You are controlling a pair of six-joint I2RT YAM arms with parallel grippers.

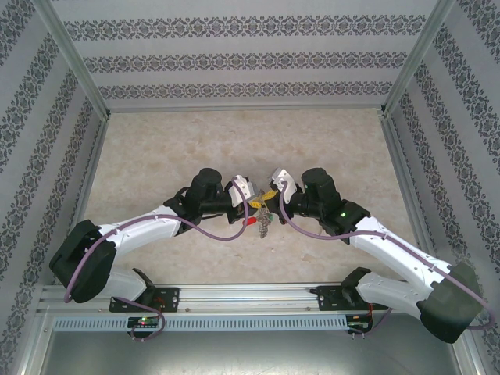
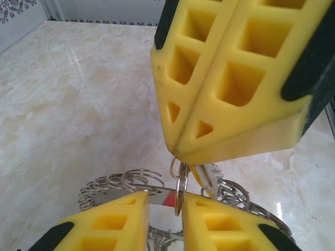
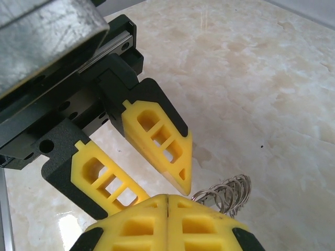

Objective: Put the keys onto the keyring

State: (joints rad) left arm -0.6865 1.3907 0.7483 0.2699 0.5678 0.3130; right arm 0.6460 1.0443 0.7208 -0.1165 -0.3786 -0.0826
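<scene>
The keyring [image 2: 157, 197], a grey metal hoop fringed with silvery links [image 2: 112, 183], runs just behind my left gripper [image 2: 165, 204]. That gripper's yellow jaws stand apart around the hoop's band, so it is open. My right gripper [image 2: 178, 152] comes down from above, shut on a key [image 2: 201, 178] with a yellow head and its small split ring [image 2: 181, 188]. The split ring hangs into the gap between the left jaws. In the top view both grippers [image 1: 248, 197] [image 1: 273, 191] meet over the bunch of keys [image 1: 266, 217], where a red key [image 1: 252, 221] shows. Some links [image 3: 230, 191] peek out beside my shut right gripper [image 3: 167, 201].
The marble-patterned table [image 1: 234, 141] spreads out behind and to both sides of the grippers. Patterned walls with metal posts [image 1: 78, 62] enclose it. The aluminium rail [image 1: 250, 297] carrying the arm bases runs along the near edge.
</scene>
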